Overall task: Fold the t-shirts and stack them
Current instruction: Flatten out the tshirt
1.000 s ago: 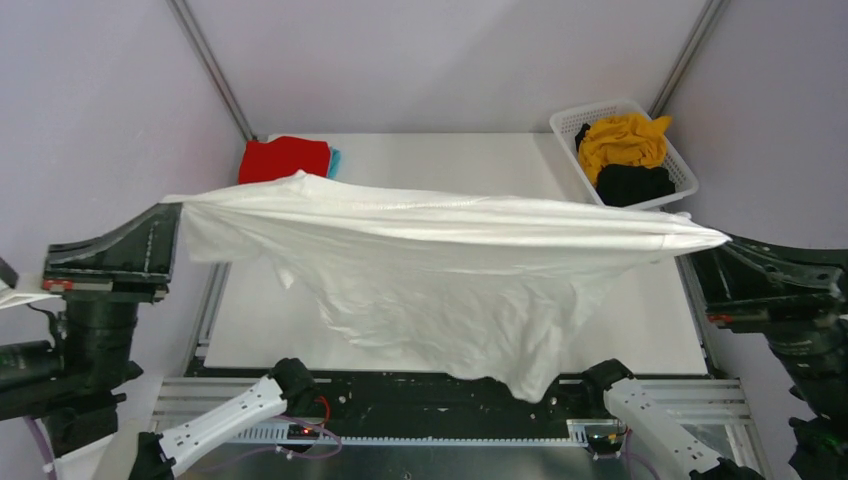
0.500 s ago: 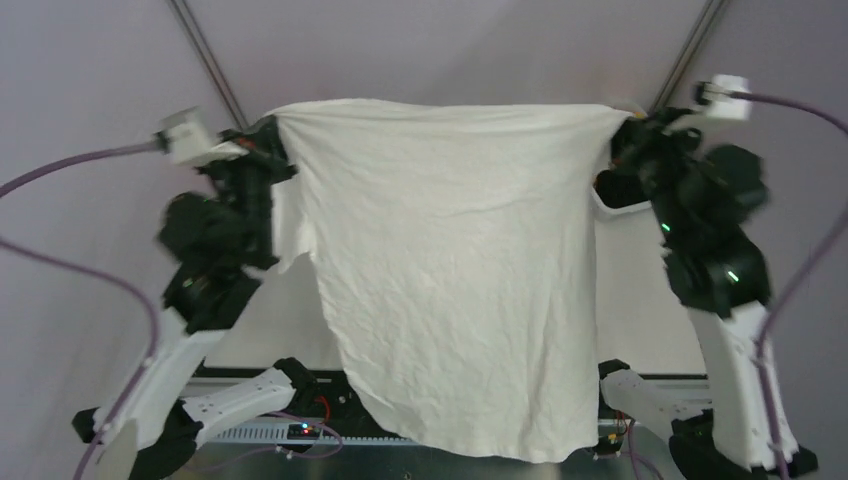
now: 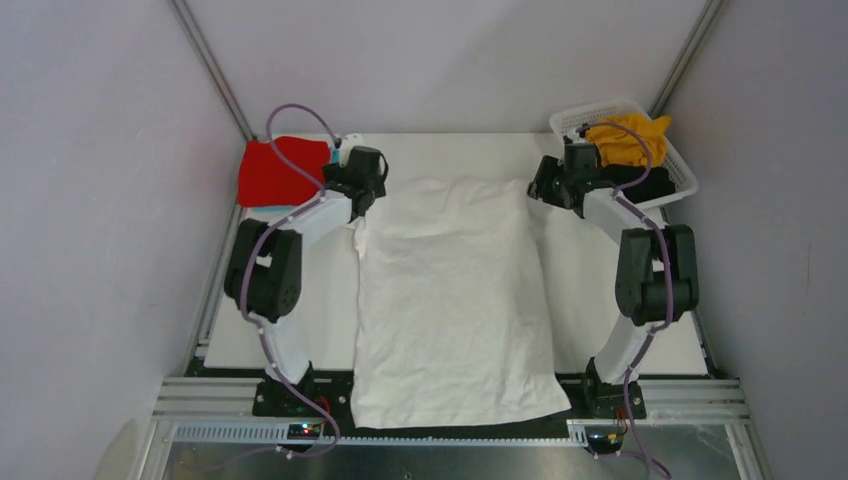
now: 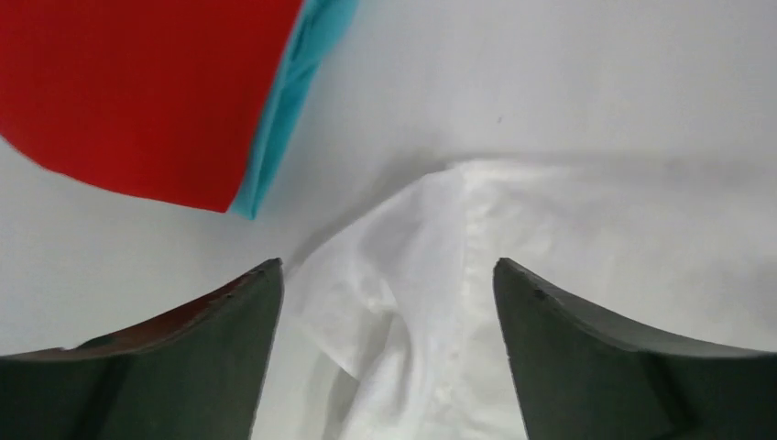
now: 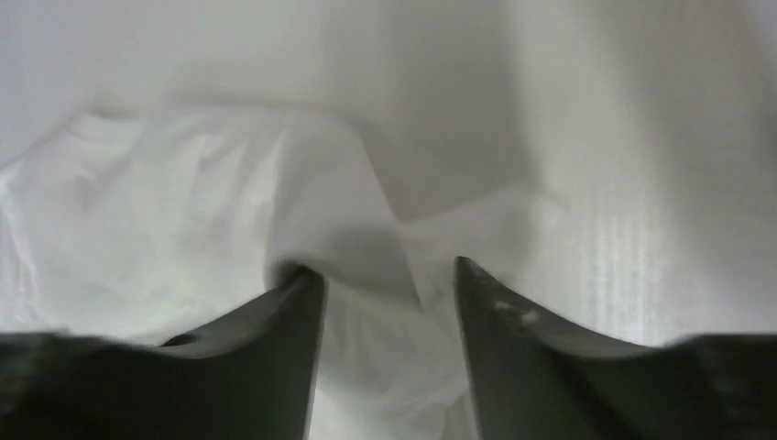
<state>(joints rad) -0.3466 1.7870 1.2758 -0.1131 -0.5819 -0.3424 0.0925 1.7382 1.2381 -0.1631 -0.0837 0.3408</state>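
Observation:
A white t-shirt [image 3: 450, 300] lies spread flat down the middle of the table, its near hem over the front edge. My left gripper [image 3: 366, 188] stands open at the shirt's far left corner; in the left wrist view its fingers [image 4: 388, 275] straddle loose white cloth [image 4: 550, 247] without pinching it. My right gripper [image 3: 546, 190] is open at the far right corner, where its jaws [image 5: 389, 275] stand apart over a rumpled fold [image 5: 229, 202]. A folded red t-shirt [image 3: 280, 170] rests on a light blue one [image 4: 293, 82] at the far left.
A white slotted basket [image 3: 600, 108] at the far right corner holds a mustard yellow shirt [image 3: 625, 142] and a black one [image 3: 660, 185]. Both arms reach along the shirt's sides. Metal rails run along the table's near edge [image 3: 450, 435].
The white shirt was held stretched in the air between both shut grippers. It has come down flat on the table, and both grippers have opened and let go of its far corners.

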